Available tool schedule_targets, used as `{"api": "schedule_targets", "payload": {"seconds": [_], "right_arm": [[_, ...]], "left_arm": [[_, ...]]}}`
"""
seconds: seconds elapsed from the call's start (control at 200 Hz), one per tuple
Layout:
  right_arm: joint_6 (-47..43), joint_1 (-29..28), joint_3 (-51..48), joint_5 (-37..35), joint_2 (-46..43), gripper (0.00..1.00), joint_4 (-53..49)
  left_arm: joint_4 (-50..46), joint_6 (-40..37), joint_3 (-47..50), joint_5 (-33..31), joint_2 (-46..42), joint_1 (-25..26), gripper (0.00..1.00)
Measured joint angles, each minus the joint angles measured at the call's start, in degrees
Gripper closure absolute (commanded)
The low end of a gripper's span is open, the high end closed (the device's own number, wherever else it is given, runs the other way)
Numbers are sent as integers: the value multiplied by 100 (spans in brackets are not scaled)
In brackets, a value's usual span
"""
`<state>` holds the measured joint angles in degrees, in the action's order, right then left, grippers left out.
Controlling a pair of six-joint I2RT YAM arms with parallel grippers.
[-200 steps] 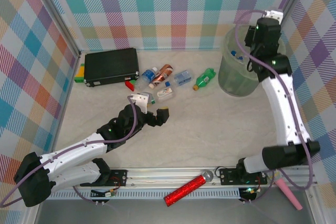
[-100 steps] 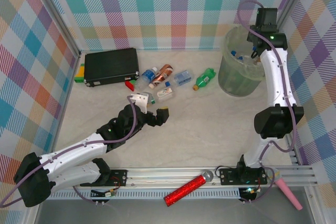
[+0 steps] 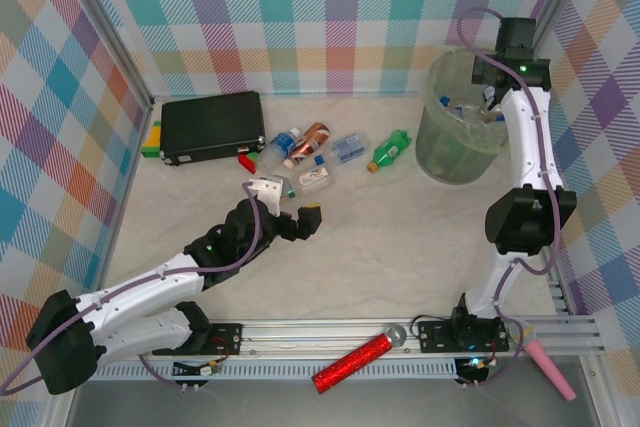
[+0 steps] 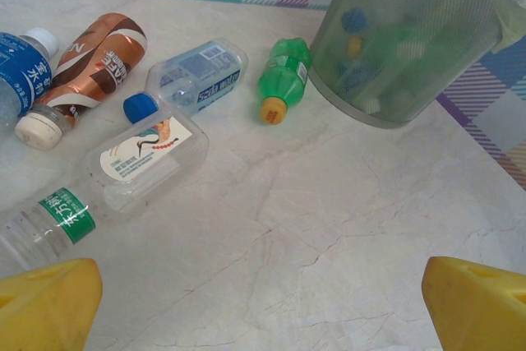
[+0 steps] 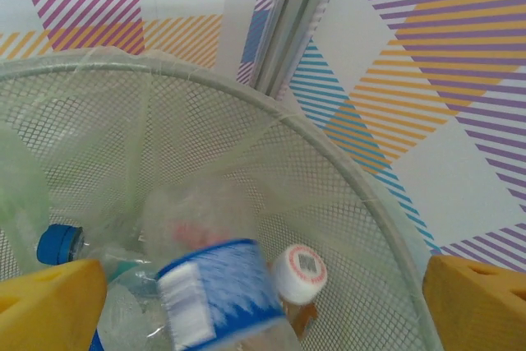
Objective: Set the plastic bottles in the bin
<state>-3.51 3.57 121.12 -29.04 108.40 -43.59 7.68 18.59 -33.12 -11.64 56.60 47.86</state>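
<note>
The right gripper (image 5: 263,297), spread wide, hangs above the round pale-green mesh bin (image 5: 345,174); a blurred clear blue-labelled plastic bottle (image 5: 215,285) is just below, between its fingers.

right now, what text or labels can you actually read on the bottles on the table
Nothing reads cleanly.
Blue-labelled clear plastic bottle: white Chinese characters, cropped.
Brown-labelled bottle: white lettering, blurred.
Clear bottle with green band: white characters, too small.
White cap inside pale-green mesh bin: printed code, unreadable.
</note>
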Motion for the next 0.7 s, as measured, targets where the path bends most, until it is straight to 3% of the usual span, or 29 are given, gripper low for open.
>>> {"api": "schedule_targets", "payload": {"seconds": [0.41, 0.7], "right_arm": [[291, 0, -20, 186, -118, 1, -92], [636, -293, -994, 350, -1137, 1, -4]], "left_arm": [[0, 0, 0, 2, 11, 0, 0], [0, 0, 0, 2, 35, 0, 0]]}}
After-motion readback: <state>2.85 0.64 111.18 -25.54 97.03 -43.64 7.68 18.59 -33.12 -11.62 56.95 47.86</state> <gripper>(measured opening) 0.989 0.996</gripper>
